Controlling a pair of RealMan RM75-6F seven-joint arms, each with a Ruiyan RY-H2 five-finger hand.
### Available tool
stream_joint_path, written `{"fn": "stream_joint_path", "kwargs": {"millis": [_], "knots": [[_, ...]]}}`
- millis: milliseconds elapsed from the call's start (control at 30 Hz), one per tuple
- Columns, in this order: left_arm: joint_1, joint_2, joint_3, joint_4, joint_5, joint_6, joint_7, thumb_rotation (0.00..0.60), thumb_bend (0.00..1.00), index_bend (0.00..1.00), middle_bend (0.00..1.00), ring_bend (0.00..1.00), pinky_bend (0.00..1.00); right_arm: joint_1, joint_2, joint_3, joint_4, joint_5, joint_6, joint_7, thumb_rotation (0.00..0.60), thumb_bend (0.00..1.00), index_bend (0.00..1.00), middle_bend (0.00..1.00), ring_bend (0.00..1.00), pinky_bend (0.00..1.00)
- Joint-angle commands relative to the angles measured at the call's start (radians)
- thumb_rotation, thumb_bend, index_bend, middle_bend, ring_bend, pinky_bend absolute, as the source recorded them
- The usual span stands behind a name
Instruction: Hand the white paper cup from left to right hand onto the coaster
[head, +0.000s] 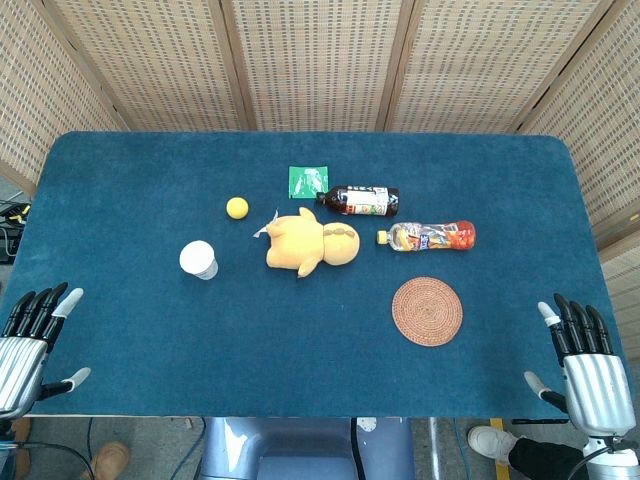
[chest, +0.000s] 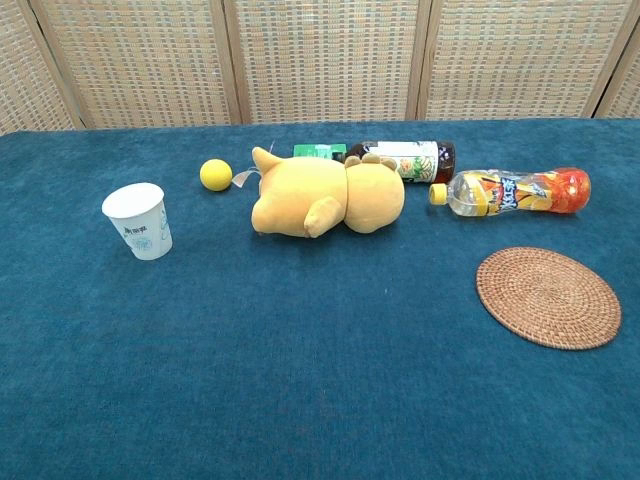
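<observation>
Left hand (head: 30, 345) sits at the near-left corner of the counter (head: 150, 340), fingers spread, holding nothing. Right hand (head: 585, 365) is likewise at the near-right corner. Cup (head: 198, 259) stands upright left of centre, bare cloth between it and the near edge. Coaster (head: 427, 311) lies flat near the right, apart from the plush (head: 310, 242) and bottles (head: 432, 236).

The cup (chest: 138, 221) stood left of the toy (chest: 325, 198); the coaster (chest: 548, 297) lay right, before two bottles (chest: 510, 190).
</observation>
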Motion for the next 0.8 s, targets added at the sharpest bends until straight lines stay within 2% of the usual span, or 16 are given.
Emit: {"fn": "stream_joint_path", "kwargs": {"millis": [33, 300, 400, 533, 567, 600, 800], "knots": [[0.001, 0.003, 0.001, 0.001, 0.003, 0.002, -0.009, 0.600, 0.00, 0.00, 0.00, 0.00, 0.00, 0.000, 0.003, -0.001, -0.003, 0.004, -0.003, -0.002, 0.600, 0.00, 0.07, 0.00, 0.00, 0.00], [-0.013, 0.002, 0.002, 0.007, 0.004, -0.023, -0.010, 0.600, 0.00, 0.00, 0.00, 0.00, 0.00, 0.000, 0.006, 0.004, -0.006, 0.015, -0.004, 0.005, 0.600, 0.00, 0.07, 0.00, 0.00, 0.00], [-0.050, -0.007, -0.027, 0.010, -0.033, -0.071, 0.005, 0.600, 0.00, 0.00, 0.00, 0.00, 0.00, 0.006, 0.004, 0.006, -0.002, 0.031, -0.019, 0.009, 0.600, 0.00, 0.07, 0.00, 0.00, 0.00], [-0.179, -0.027, -0.109, 0.030, -0.168, -0.255, 0.045, 0.600, 0.00, 0.00, 0.00, 0.00, 0.00, 0.017, -0.003, 0.015, 0.007, 0.064, -0.046, 0.002, 0.600, 0.00, 0.07, 0.00, 0.00, 0.00], [-0.299, -0.062, -0.160, 0.083, -0.219, -0.414, 0.054, 0.600, 0.00, 0.00, 0.00, 0.00, 0.00, 0.024, -0.008, 0.024, 0.013, 0.084, -0.058, -0.008, 0.600, 0.00, 0.07, 0.00, 0.00, 0.00], [-0.351, -0.084, -0.183, 0.121, -0.254, -0.483, 0.056, 0.600, 0.00, 0.00, 0.00, 0.00, 0.00, 0.027, -0.012, 0.029, 0.014, 0.095, -0.064, -0.012, 0.600, 0.00, 0.07, 0.00, 0.00, 0.00], [-0.507, -0.181, -0.214, 0.287, -0.295, -0.656, 0.058, 0.600, 0.00, 0.00, 0.00, 0.00, 0.00, 0.037, -0.026, 0.038, 0.025, 0.129, -0.083, -0.039, 0.600, 0.00, 0.07, 0.00, 0.00, 0.00]]}}
